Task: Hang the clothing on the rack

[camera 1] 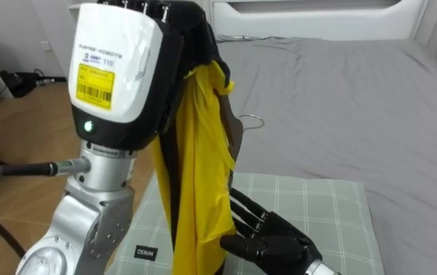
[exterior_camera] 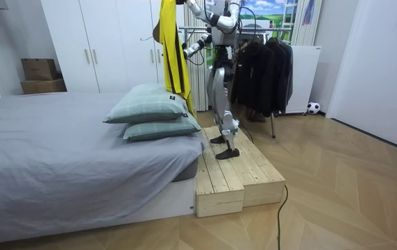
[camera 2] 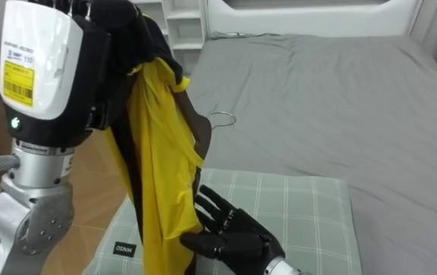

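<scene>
You stand on a wooden platform [exterior_camera: 233, 173] at the edge of the grey bed [camera 1: 356, 99], with open bedcover ahead, a checked pillow [camera 1: 325, 206] just below and a clothes rack [exterior_camera: 261, 69] behind you. Your left robot hand [camera 1: 131, 4] is raised high, and the yellow garment [camera 1: 199, 176] and its hanger [camera 1: 250, 119] drape from it; cloth hides the grip, so I cannot tell it. Your right robot hand [camera 1: 272, 237] is spread loose, touching the garment's side edge above the pillow.
</scene>
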Available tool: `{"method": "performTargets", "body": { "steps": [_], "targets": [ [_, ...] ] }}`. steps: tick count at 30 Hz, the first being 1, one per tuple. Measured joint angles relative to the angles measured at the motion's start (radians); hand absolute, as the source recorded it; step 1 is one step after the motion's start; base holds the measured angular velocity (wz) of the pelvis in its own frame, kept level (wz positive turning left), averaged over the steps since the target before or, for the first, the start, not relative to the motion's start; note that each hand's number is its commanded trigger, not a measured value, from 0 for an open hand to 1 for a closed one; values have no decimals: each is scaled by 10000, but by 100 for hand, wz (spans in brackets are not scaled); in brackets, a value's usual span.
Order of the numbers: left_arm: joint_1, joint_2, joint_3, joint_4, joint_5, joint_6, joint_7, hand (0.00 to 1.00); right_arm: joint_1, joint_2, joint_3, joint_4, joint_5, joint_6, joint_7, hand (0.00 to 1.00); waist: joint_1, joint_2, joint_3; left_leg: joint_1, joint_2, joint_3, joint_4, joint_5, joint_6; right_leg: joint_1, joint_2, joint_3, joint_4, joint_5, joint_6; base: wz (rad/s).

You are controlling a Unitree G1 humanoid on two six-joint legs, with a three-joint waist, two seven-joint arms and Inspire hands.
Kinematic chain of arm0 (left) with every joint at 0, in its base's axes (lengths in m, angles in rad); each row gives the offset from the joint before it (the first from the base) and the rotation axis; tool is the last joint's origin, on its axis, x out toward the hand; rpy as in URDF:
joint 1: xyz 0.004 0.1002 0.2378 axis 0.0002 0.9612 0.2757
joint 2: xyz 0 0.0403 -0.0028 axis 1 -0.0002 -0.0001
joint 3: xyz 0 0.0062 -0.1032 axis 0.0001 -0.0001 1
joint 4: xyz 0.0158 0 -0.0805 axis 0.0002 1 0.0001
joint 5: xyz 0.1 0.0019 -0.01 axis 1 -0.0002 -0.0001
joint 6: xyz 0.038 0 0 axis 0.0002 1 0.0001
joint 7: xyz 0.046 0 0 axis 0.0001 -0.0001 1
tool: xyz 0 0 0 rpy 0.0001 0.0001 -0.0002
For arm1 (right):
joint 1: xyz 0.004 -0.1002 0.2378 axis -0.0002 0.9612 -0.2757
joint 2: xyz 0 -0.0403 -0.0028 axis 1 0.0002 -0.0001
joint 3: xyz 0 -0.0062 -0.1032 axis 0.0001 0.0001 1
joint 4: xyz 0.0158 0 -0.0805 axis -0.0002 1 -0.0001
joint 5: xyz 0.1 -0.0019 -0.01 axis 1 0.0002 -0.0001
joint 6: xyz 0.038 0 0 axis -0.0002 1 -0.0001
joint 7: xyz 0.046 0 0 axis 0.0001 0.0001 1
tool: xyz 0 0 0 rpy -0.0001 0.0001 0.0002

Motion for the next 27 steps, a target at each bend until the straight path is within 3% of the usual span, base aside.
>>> {"method": "performTargets", "body": {
  "steps": [13,21,24,25,26,27],
  "targets": [
    [-2,-3,-221,2,-25,66,-23,100,-46,172,222,-204,89,-4,-373,0,16,69,38,21,2,28,13,0,0,28,-7,3,13,0,0,0],
    [-3,-337,-219,-12,-42,42,-194,100,-45,337,432,-200,192,-60,-412,0,69,84,48,-14,12,65,21,0,0,-40,-3,-26,25,0,0,-1],
    [-8,-332,-219,-13,-69,-9,-194,100,-45,344,581,-200,413,-127,-413,0,67,82,48,-16,14,102,21,0,0,-62,-5,-19,31,0,0,-4],
    [-16,-332,-219,-12,-79,-10,-195,100,-45,353,593,-200,434,-129,-414,7,69,83,48,-13,16,111,19,0,0,-64,-5,-16,30,0,0,-3],
    [-42,-335,-217,-12,-89,-10,-204,100,-45,375,593,-200,453,-133,-419,25,70,83,48,-12,18,123,16,0,0,-70,-5,-7,30,0,0,-4],
    [-50,-335,-215,-12,-97,-9,-205,100,-45,394,595,-201,478,-136,-439,74,70,84,47,2,20,139,10,0,0,-66,-5,9,29,0,0,-3]
  ]
}}
